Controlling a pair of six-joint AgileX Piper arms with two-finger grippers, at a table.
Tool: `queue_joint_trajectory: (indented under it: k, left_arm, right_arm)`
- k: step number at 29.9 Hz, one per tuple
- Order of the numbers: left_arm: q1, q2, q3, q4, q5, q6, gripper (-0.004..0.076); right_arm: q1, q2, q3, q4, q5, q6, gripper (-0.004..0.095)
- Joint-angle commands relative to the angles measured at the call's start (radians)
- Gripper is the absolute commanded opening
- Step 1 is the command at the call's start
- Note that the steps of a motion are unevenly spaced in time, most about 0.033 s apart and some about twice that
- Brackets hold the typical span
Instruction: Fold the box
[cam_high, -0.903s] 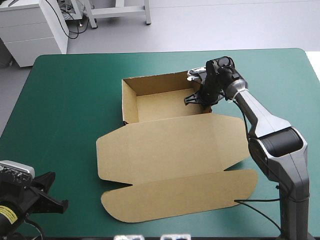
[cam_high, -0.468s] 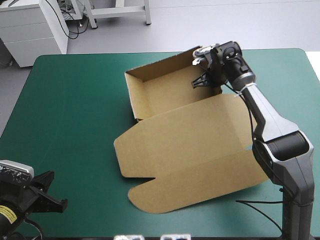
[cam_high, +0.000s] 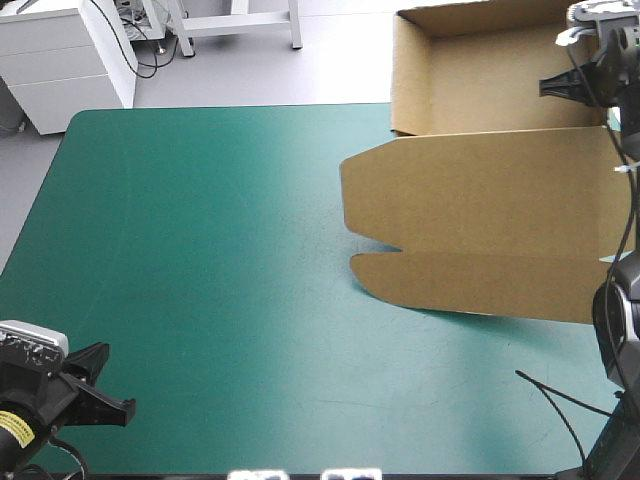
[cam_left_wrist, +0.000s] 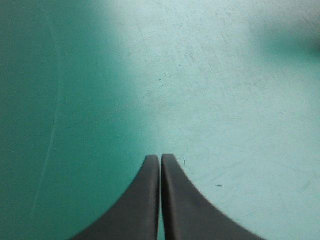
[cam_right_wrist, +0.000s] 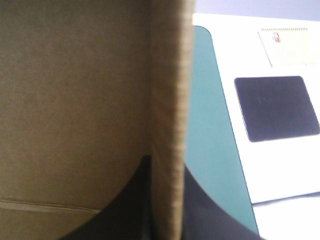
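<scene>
My right gripper (cam_right_wrist: 166, 163) clamps the box (cam_high: 480, 190) by its side wall, raised above the table's (cam_high: 200, 250) far right corner. My left gripper (cam_left_wrist: 160, 159) is clenched on nothing.

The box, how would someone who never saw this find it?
Start at the big table with the teal-green cover and look to its far right corner. The box is the brown board there, an open tray with its long rounded lid spread toward the near side. It is the only brown thing in sight, and the right gripper is shut on the tray's side wall.
</scene>
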Motion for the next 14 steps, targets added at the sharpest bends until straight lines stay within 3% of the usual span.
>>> queue_joint_trajectory:
  k: [1,7,14]
  left_arm:
    - [-0.005,0.007,-0.023,-0.001,-0.046,-0.006,-0.0008]
    - [-0.005,0.007,-0.023,-0.001,-0.032,-0.006,-0.0008]
    - [-0.005,0.007,-0.023,-0.001,-0.025,-0.006,-0.0008]
  right_arm:
    - [-0.101,-0.025,0.02,0.049,-0.007,0.0,-0.0019]
    - [-0.198,0.064,0.125,0.079,-0.009,-0.046,-0.0019]
    - [-0.246,0.191,0.17,0.192,-0.017,-0.07,-0.0019]
